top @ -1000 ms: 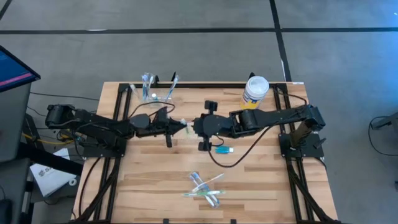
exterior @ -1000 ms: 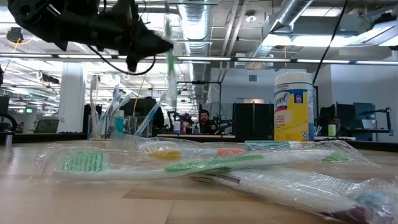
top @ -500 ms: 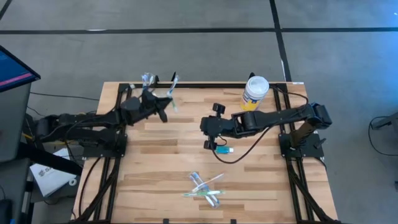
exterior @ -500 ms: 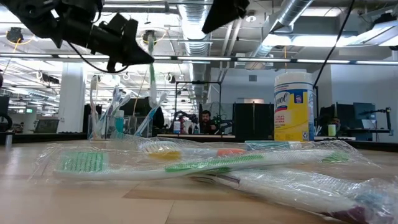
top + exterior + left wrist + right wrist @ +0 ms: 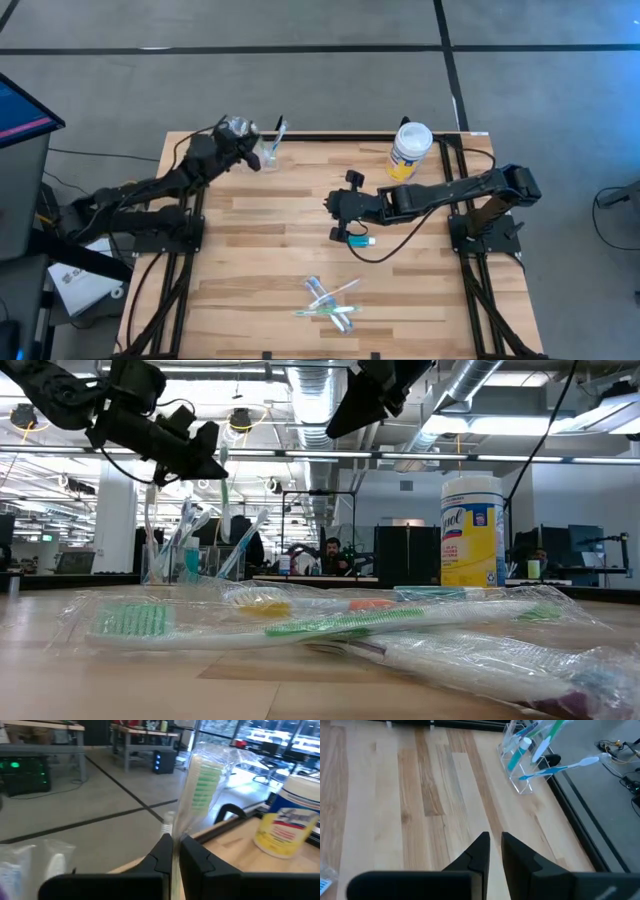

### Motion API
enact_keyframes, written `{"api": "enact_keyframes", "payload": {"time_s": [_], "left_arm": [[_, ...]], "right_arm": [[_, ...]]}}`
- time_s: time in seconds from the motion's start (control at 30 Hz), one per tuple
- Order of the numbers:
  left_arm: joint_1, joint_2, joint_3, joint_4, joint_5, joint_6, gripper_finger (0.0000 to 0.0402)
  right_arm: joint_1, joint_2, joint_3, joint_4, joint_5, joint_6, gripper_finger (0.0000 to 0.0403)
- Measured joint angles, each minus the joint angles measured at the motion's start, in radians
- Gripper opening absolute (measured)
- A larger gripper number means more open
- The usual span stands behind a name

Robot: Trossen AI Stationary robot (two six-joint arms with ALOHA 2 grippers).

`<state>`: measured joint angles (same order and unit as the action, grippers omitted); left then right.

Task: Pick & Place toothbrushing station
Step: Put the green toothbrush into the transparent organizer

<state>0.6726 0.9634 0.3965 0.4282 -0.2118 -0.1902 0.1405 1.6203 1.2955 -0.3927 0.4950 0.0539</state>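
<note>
Gripping a wrapped green-bristled toothbrush [image 5: 199, 785] between closed fingers, the left gripper [image 5: 252, 157] hangs right above the clear toothbrush holder [image 5: 258, 152] at the table's [image 5: 280, 240] far left edge; from the low camera the brush hangs upright over the holder, though whether it already touches it is hard to say. Blue and white brushes lean out of the holder [image 5: 522, 757]. The right gripper [image 5: 337, 215] hovers over the table's middle, well away from the holder, fingers nearly together and holding nothing. A small teal-blue tube [image 5: 361, 240] lies just beside it. More bagged toothbrushes [image 5: 330, 300] lie at the near edge, opposite the holder.
</note>
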Motion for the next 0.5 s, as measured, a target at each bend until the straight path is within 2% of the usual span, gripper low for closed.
{"api": "enact_keyframes", "payload": {"time_s": [0.37,0.5], "left_arm": [[0.037,0.014,0.043,-0.002,-0.01,0.023,0.0005],[0.037,0.069,0.043,-0.002,-0.084,0.055,0.0005]], "right_arm": [[-0.015,0.004,-0.01,0.043,0.0,-0.001,0.0038],[-0.02,0.004,-0.01,0.043,-0.001,-0.001,0.0036]]}}
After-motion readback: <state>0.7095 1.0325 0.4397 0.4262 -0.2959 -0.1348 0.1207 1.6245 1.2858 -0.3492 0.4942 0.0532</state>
